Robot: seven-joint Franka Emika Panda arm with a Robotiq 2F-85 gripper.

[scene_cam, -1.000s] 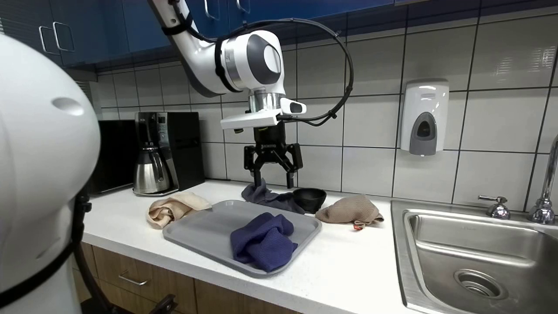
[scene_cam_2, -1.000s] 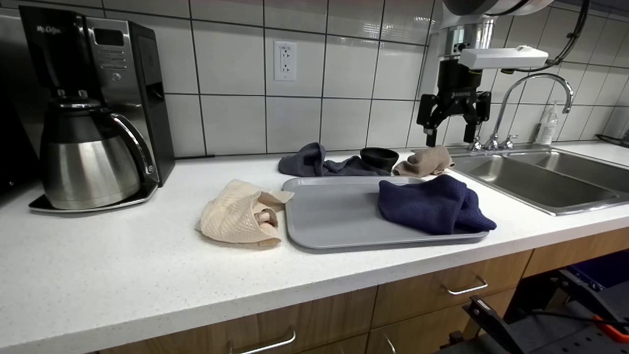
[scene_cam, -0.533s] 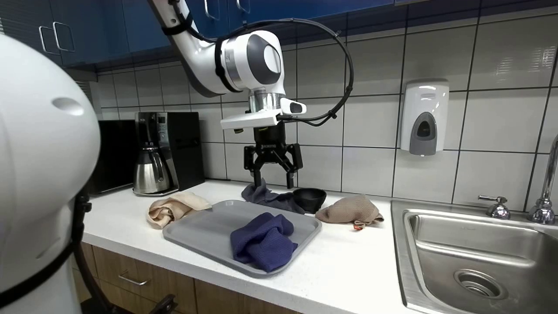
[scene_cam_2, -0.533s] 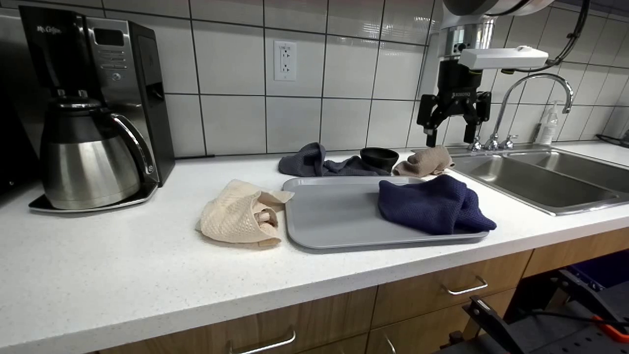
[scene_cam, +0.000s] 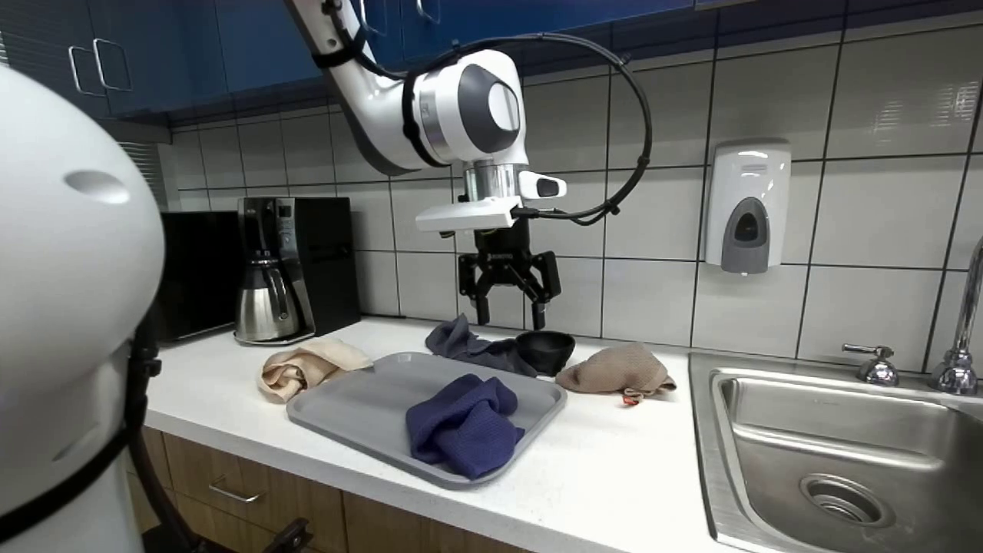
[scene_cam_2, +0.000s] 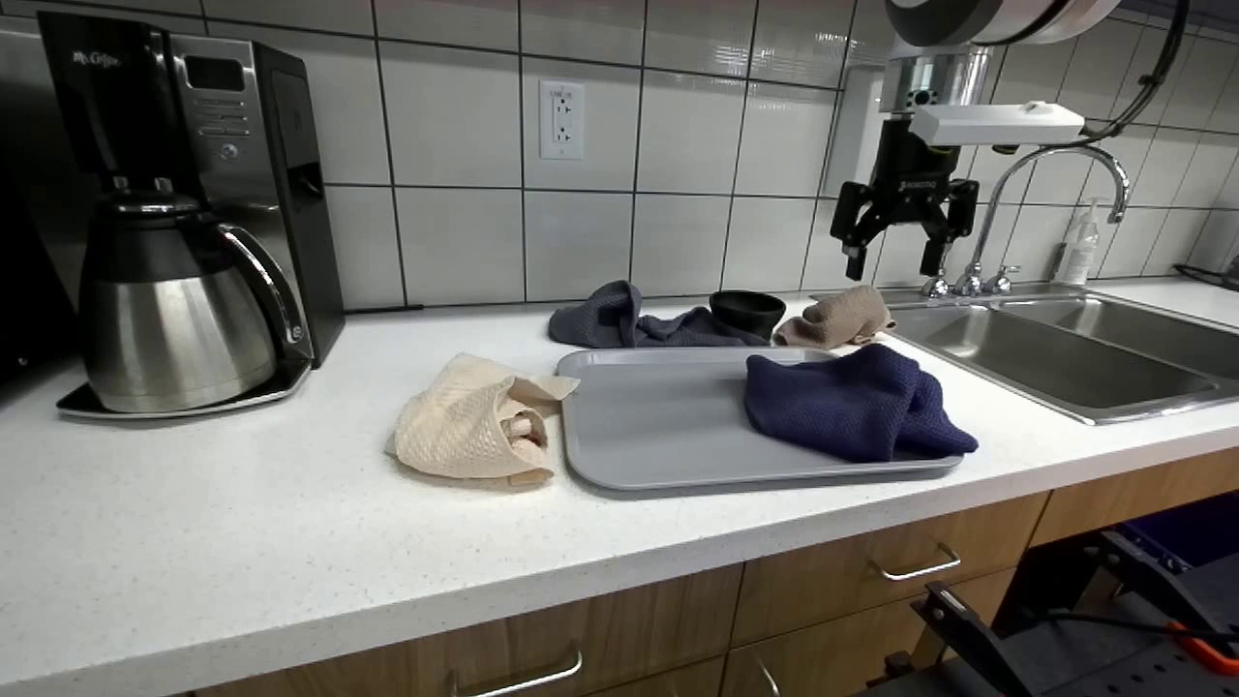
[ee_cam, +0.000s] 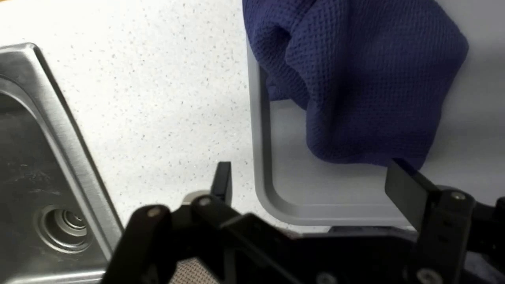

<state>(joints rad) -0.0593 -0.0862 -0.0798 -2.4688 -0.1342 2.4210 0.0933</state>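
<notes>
One gripper (scene_cam_2: pixel 893 271) hangs above the counter (scene_cam_2: pixel 290 542), its jaws wide apart and holding nothing, and in the wrist view the crumpled blue cloth (ee_cam: pixel 375 83), showing no clear long axis, lies toward one o'clock from it on the gray tray (ee_cam: pixel 315 193).

Passable between tray (scene_cam: pixel 357 403) and sink (scene_cam: pixel 712 430) — brown cloth (scene_cam: pixel 617 370) obstructs the back.
</notes>
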